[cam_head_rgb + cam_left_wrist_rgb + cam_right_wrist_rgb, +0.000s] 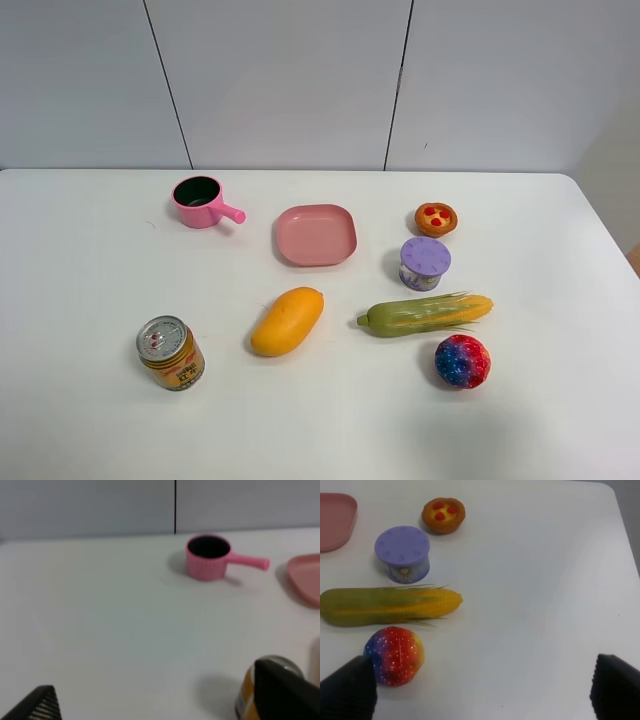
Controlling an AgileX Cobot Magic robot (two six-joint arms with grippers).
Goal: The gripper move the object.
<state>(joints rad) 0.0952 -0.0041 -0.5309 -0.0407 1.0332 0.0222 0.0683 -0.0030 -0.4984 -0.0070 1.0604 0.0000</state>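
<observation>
Left wrist view: can (250, 695) half behind jaws.

Bright, even overhead light casts soft short shadows; only the left wrist view is slightly blurred.

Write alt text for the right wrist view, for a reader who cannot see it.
A toy corn cob lies on a white table, yellow kernel end toward the open middle, between a purple-lidded container and a red-and-blue speckled ball. A small fruit tart sits beyond, and the open right gripper frames the near edge.
</observation>
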